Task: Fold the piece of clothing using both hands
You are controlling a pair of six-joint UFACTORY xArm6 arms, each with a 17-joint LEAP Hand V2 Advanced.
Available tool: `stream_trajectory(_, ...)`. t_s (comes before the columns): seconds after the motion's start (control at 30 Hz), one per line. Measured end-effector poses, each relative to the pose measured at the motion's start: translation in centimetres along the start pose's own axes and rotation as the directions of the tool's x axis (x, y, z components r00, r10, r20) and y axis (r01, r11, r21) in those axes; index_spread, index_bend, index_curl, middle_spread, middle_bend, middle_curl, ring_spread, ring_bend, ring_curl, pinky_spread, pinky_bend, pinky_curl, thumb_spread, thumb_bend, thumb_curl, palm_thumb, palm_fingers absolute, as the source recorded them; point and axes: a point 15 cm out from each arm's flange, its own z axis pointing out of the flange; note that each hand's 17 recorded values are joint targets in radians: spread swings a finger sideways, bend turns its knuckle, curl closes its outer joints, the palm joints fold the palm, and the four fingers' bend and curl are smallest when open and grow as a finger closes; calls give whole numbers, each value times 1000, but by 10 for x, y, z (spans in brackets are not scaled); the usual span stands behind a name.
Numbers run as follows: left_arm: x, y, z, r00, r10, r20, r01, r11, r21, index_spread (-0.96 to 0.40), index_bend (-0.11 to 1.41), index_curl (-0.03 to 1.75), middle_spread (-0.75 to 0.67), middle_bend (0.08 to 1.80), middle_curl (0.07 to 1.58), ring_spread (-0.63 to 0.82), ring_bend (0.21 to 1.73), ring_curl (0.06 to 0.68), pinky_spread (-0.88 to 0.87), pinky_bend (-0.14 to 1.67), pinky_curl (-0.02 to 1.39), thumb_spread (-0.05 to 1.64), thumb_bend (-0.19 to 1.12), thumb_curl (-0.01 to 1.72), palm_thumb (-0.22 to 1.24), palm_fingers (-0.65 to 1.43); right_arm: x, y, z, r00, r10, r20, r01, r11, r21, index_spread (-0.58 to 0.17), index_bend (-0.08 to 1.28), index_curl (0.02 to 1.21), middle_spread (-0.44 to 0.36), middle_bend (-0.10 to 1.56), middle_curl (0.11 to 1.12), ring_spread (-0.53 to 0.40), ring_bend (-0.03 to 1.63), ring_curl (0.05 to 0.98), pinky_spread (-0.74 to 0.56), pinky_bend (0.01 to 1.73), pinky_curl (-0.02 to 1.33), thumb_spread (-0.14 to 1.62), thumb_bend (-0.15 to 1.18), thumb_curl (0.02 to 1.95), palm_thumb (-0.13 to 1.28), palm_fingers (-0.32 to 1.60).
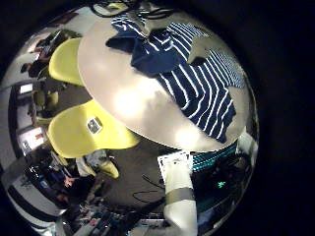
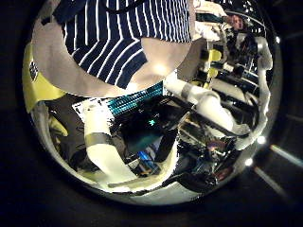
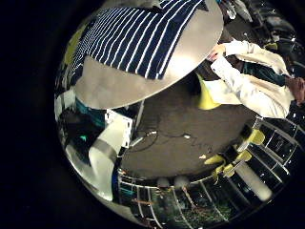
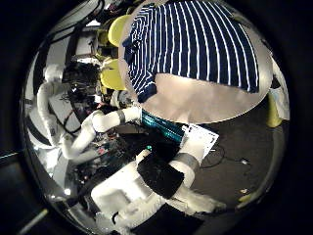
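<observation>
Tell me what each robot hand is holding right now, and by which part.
Cannot be told for certain: only parts of the left hand's fingers show in the palm views. The striped shirt lies spread on the round table, away from the cameras, so probably nothing is held.

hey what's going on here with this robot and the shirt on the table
A two-armed robot is set up to fold a striped garment that lies spread on a round table. In these palm views the garment looks loosely laid, with one part bunched over itself, not neatly folded. Neither hand appears to be touching it; both palm cameras look at it from a distance, so the folding seems not to be under way at this moment.
</observation>
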Motion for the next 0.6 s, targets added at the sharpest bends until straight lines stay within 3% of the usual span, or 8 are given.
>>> stream_trajectory(0.23,18,-24,40,990,121,75,-124,992,35,-65,161,303,150,181,352,336,701,178,464,402,316,946,-30,292,67,69,-7,10,0,1000,14,24,-14,1000,-25,-381,164,284,12,232,350,88,638,226,381,501,269,1216,-16,264,329,208)
stream_trajectory(0.47,25,-29,70,979,167,113,-166,986,-19,-38,160,304,201,188,341,365,699,181,458,407,314,882,-34,301,56,57,-10,20,-5,1000,22,15,-21,999,-23,-377,164,284,12,227,352,99,625,221,381,496,264,1223,-17,264,333,214)
stream_trajectory(0.6,29,-35,82,977,163,138,-161,987,-26,-21,198,317,196,209,344,367,688,176,458,378,302,857,-30,309,65,116,-10,22,-6,999,29,21,-28,999,-25,-376,169,287,12,223,353,101,620,218,382,491,261,1224,-17,264,333,220)
